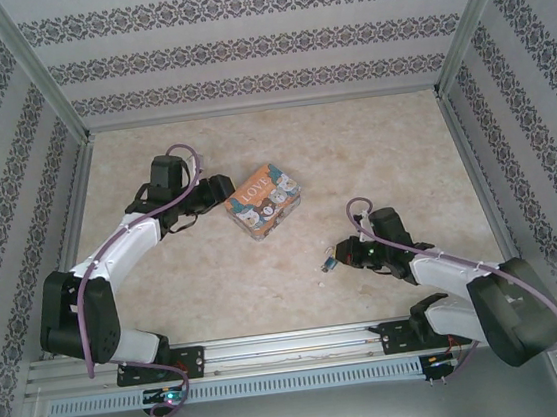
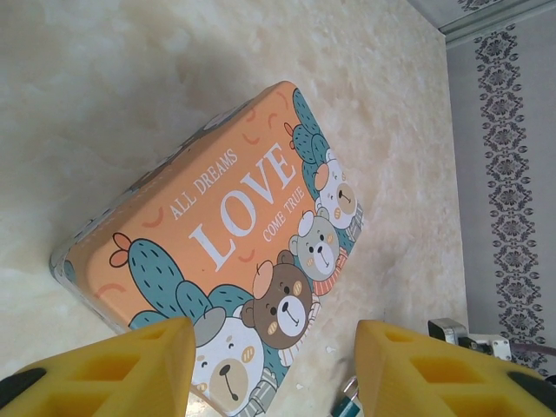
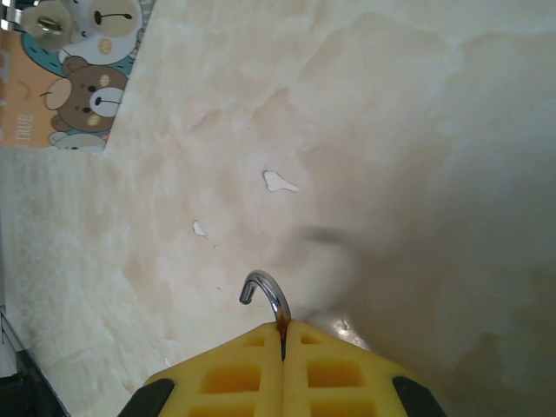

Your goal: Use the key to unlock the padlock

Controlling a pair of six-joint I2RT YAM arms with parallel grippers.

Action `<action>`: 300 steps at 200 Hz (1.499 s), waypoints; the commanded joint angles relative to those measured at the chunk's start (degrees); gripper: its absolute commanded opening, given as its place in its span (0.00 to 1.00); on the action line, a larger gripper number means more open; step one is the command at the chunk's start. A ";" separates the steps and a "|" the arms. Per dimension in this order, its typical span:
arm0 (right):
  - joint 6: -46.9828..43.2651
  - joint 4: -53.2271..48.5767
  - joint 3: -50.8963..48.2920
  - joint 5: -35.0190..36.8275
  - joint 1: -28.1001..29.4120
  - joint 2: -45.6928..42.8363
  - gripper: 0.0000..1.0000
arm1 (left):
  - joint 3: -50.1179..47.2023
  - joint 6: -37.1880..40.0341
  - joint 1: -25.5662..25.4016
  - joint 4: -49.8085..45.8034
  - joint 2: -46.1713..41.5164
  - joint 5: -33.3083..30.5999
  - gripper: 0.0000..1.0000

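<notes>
Padlock [image 3: 276, 298] sits pinched in the pressed-together right gripper [image 3: 282, 339] near the box [image 1: 264, 201], already unlocked; left gripper [image 2: 274, 365] hovers spread.

Bright, even overhead light; soft shadows lie on the pale marbled counter [image 1: 372, 147]. Near yellow foam pincer pads [image 3: 252, 373] look slightly blurred.

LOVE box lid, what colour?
Orange lid with white lettering, teal cacti and bears; left wrist view shows it best.
</notes>
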 commanded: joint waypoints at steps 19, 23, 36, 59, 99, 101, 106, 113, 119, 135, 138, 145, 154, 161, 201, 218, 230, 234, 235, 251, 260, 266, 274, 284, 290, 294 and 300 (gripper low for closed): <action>-1.90 -0.37 0.84 1.59 -0.52 1.54 0.00 | -0.60 0.88 0.69 -1.37 -1.20 -0.43 0.51; -1.98 -0.36 0.92 1.59 -0.52 1.64 0.01 | -0.58 0.93 0.79 -1.38 -1.22 -0.43 0.51; -2.00 -0.52 1.25 1.77 -0.61 1.88 0.05 | -0.58 0.88 0.82 -1.46 -1.42 -0.43 0.51; -2.08 -0.60 1.61 1.62 -0.70 1.83 0.14 | -0.60 1.04 1.17 -1.69 -1.96 -0.61 0.51; -2.41 -3.09 2.52 2.69 -1.05 -0.81 0.27 | -0.54 1.56 2.08 -2.31 -3.76 -1.37 0.54; -2.42 -3.31 2.64 2.72 -1.09 -0.99 0.27 | -0.59 1.65 2.20 -2.44 -3.86 -1.41 0.54; -2.59 -3.76 2.80 2.82 -1.21 -1.50 0.28 | -0.56 1.83 2.35 -2.64 -4.13 -1.64 0.54; -2.89 -4.53 2.94 2.99 -1.38 -2.26 0.31 | -0.61 2.14 2.61 -2.97 -4.64 -2.11 0.55; -3.10 -5.16 3.26 3.08 -1.48 -2.88 0.32 | -0.76 2.32 2.83 -3.04 -5.13 -2.38 0.56; -4.13 -7.39 4.19 3.62 -1.70 -4.63 0.36 | -1.17 2.77 3.57 -2.89 -6.47 -3.12 0.59; -4.37 -7.77 4.36 3.74 -1.79 -4.94 0.37 | -1.29 2.88 3.71 -2.82 -6.73 -3.22 0.59; -4.94 -8.42 4.73 3.94 -1.86 -5.64 0.38 | -1.36 3.20 4.09 -2.82 -7.24 -3.40 0.60; -5.68 -8.66 5.08 4.27 -2.08 -6.58 0.40 | -1.42 3.80 4.57 -3.02 -7.92 -3.73 0.60; -6.37 -8.67 5.24 4.47 -2.10 -7.30 0.42 | -1.24 4.31 4.89 -3.61 -8.49 -4.31 0.61; -9.95 -8.86 7.40 7.41 -2.51 -10.49 0.55 | -0.51 8.22 6.60 -6.03 -11.22 -7.71 0.66; -10.91 -8.64 8.08 8.54 -2.85 -11.08 0.63 | -0.64 9.04 7.21 -5.64 -12.09 -8.63 0.68; -11.19 -8.23 8.42 9.81 -3.15 -11.20 0.66 | -0.91 9.39 7.53 -4.99 -12.65 -9.19 0.70; -10.97 -8.23 8.62 10.71 -3.16 -11.19 0.68 | -1.01 9.46 7.70 -4.62 -12.83 -9.31 0.70; -10.92 -8.23 8.68 10.90 -3.16 -11.23 0.68 | -1.07 9.48 7.71 -4.58 -12.86 -9.35 0.70; -11.37 -7.95 9.23 12.08 -3.66 -11.23 0.71 | -1.93 9.49 8.22 -2.92 -13.41 -9.81 0.74; -11.70 -7.65 9.55 12.63 -3.85 -11.10 0.74 | -2.48 9.39 8.57 -2.03 -13.65 -9.75 0.76; -11.80 -7.42 9.70 13.01 -3.94 -11.06 0.78 | -2.77 9.36 8.81 -1.42 -13.56 -9.66 0.77; -11.96 -7.07 9.93 13.64 -4.02 -10.90 0.83 | -3.09 9.34 9.15 -0.89 -13.42 -9.43 0.78; -11.82 -6.71 10.10 14.79 -4.16 -10.78 0.96 | -3.40 9.08 9.62 -0.22 -13.24 -9.16 0.80; -11.98 -6.43 10.21 15.10 -4.30 -10.70 0.98 | -3.71 8.89 9.87 0.19 -13.03 -8.93 0.81; -12.12 -6.19 10.22 15.30 -4.38 -10.59 0.98 | -3.88 8.81 10.04 0.49 -12.98 -8.81 0.82; -12.16 -5.82 10.24 15.50 -4.54 -10.44 0.99 | -4.15 8.70 10.25 1.05 -12.74 -8.50 0.83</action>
